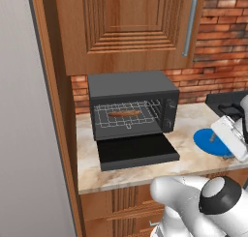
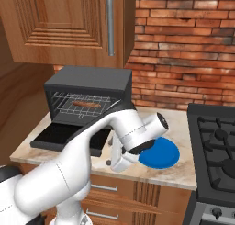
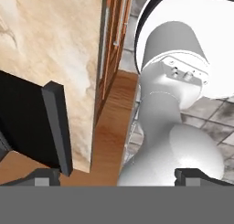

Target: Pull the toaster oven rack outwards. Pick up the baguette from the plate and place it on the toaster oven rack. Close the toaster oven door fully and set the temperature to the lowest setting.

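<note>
Behind the arm, plate [image 2: 160,155] partly hidden; gripper [image 3: 118,175] jaws wide apart, empty, near oven door [image 3: 27,122].

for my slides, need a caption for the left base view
Baguette lies on the toaster oven rack; the toaster oven door hangs open.

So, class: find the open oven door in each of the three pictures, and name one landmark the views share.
Left base view: the door lies flat on the counter, centre, below the oven's mouth.
Right base view: the door is at left centre, partly behind the white arm.
Hand view: the door is the black slab at the left edge.
Shared landmark: the marbled counter.
</note>
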Controlling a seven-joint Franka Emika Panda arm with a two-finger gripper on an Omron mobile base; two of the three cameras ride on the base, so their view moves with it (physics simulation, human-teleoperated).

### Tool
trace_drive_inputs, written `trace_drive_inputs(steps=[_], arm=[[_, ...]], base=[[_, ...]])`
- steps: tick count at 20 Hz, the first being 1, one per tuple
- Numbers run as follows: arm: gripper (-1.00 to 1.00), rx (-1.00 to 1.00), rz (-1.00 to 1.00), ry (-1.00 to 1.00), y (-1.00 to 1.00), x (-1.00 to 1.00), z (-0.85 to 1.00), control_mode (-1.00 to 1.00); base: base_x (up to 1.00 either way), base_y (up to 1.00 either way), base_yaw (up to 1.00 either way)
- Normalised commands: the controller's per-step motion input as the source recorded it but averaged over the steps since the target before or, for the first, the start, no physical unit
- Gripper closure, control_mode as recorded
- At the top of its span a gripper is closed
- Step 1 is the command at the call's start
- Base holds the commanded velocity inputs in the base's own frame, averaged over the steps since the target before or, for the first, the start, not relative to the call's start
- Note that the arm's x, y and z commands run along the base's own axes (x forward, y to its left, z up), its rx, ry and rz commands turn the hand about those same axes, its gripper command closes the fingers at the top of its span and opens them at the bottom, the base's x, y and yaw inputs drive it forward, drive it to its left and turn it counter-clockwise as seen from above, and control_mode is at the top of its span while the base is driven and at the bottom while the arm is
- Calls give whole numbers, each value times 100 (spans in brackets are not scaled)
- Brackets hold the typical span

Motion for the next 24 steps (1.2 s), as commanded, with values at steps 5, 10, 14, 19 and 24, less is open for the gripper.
trace_drive_inputs(steps=[5, 10, 14, 19, 24], arm=[[-100, 0, 0, 18, 1, 4, -25, -100], [-100, 0, 0, 13, 15, 4, -21, -100], [-100, 0, 0, 10, 23, 3, -18, -100], [-100, 0, -1, 10, 29, 5, -22, -100], [-100, 0, -2, 7, 8, 3, -25, -100]], base=[[0, 0, 0], [0, 0, 0], [0, 0, 0], [0, 0, 0], [0, 0, 0]])
